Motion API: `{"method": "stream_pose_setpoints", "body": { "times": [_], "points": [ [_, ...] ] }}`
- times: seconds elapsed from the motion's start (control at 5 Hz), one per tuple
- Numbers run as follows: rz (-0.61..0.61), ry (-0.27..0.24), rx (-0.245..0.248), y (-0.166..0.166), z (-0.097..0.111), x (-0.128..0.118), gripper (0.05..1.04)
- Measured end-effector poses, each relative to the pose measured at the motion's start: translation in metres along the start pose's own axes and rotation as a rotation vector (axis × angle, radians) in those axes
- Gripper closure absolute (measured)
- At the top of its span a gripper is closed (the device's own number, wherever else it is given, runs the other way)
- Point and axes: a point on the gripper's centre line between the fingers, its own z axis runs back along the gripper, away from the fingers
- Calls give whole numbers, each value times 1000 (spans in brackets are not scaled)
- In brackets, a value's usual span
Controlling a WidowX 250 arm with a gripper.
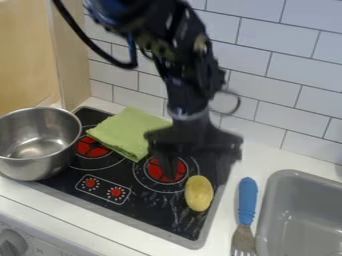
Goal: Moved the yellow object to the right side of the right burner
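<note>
Yellow obj. (199, 193) (oval) rt. of rt. burner (157, 173).

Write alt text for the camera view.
Gripper hangs at the right burner; the yellow object lies on the stove by that burner's near right edge. Green cloth and pot are left, fork and sink right.

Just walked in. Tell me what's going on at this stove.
A robot arm has its black gripper over the right side of the cooktop. The yellow object lies on the cooktop at the front right of the right burner, seemingly not held. A metal pot stands on the left, and a green cloth lies toward the back.
</note>
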Motion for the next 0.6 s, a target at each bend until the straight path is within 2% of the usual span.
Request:
{"method": "stream_pose_setpoints", "body": {
  "times": [0.2,0.4,0.6],
  "points": [
    [-2,-39,-33,-8,20,0,85],
    [-50,-40,-77,-13,38,-3,85],
    [-117,-29,-71,-13,47,3,84]
  ]
}}
